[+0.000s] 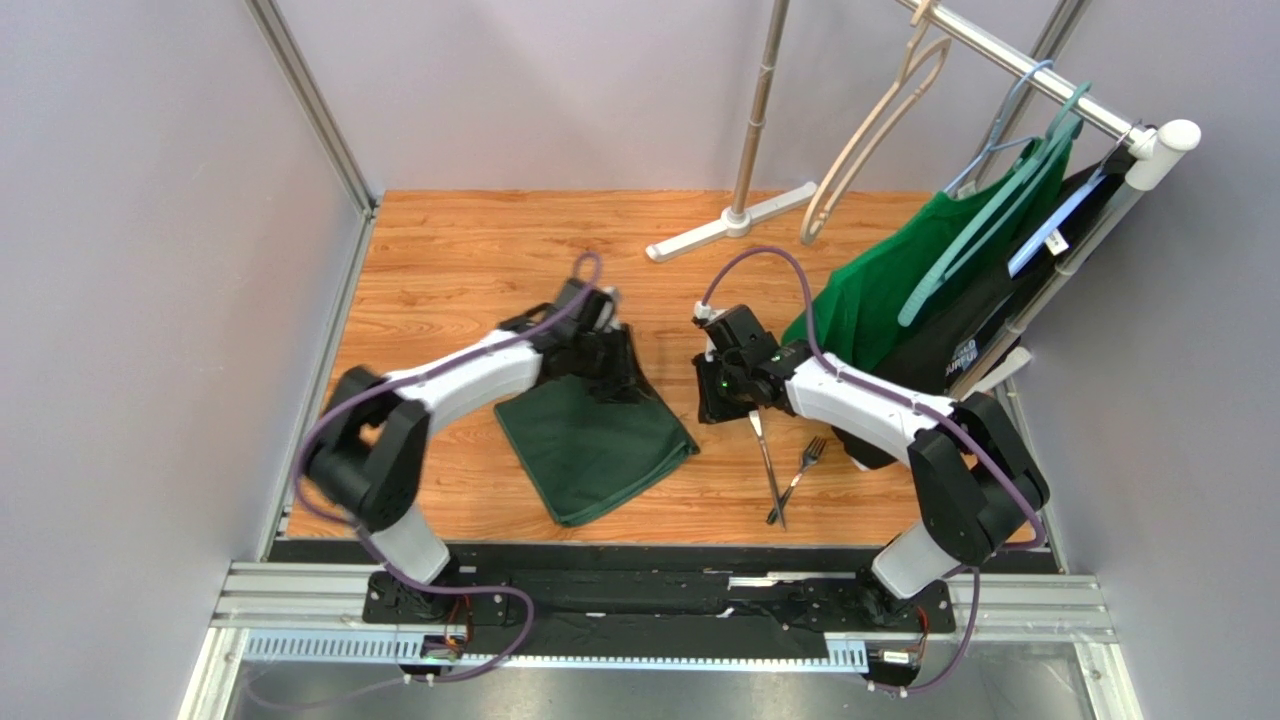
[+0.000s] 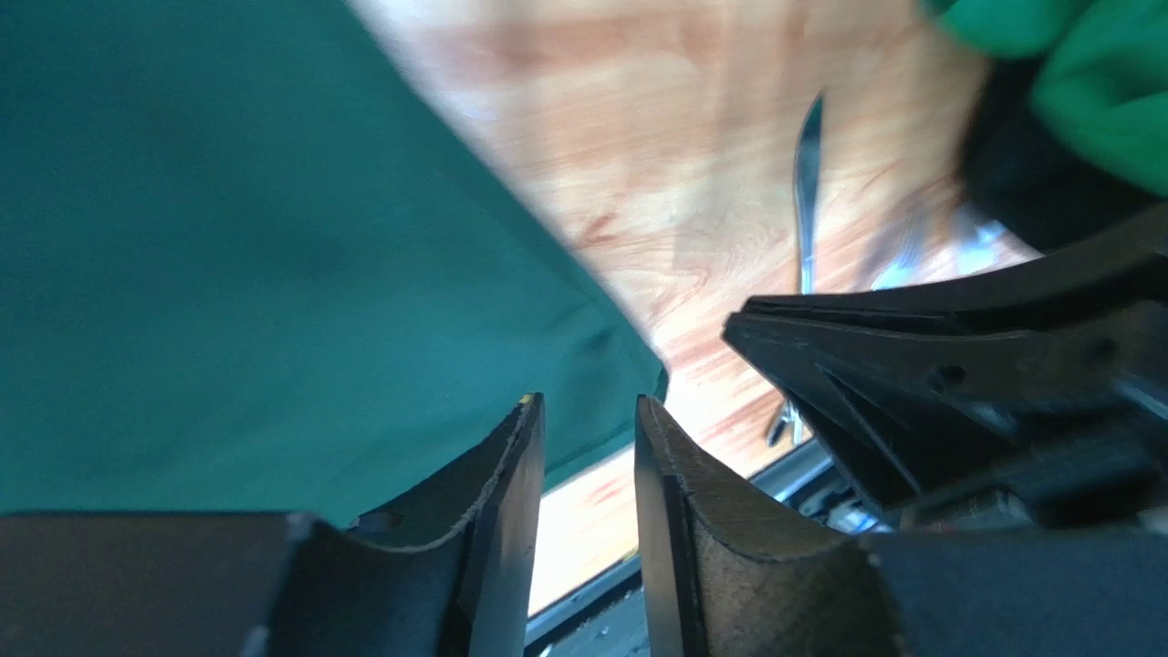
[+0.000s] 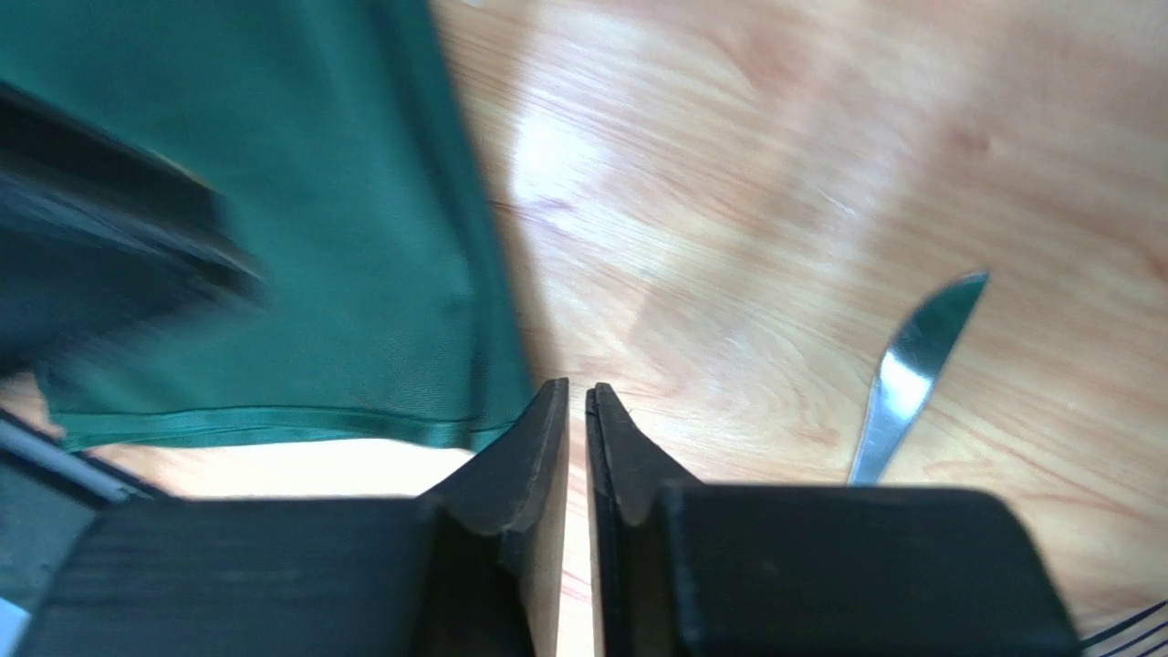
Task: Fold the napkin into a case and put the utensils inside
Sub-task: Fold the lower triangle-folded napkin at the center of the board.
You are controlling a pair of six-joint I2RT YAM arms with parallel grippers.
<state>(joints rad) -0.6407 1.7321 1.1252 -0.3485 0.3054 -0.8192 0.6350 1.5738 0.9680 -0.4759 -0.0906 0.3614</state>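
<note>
A dark green napkin lies flat on the wooden table, the utensils (a knife and fork in a V) just right of it; the left gripper, narrowly parted, and right gripper, nearly closed, hold nothing.

The napkin, centre left, is plain dark forest green; it reads teal-green in the left wrist view. The table is orange-brown with wood grain. The knife and fork, centre right, are silver. At upper right, a brighter green garment hangs on a teal hanger, with a black garment beside it. The left arm and right arm are white with black joints and purple cables. The left gripper and right gripper are matte black. The walls are pale grey.
</note>
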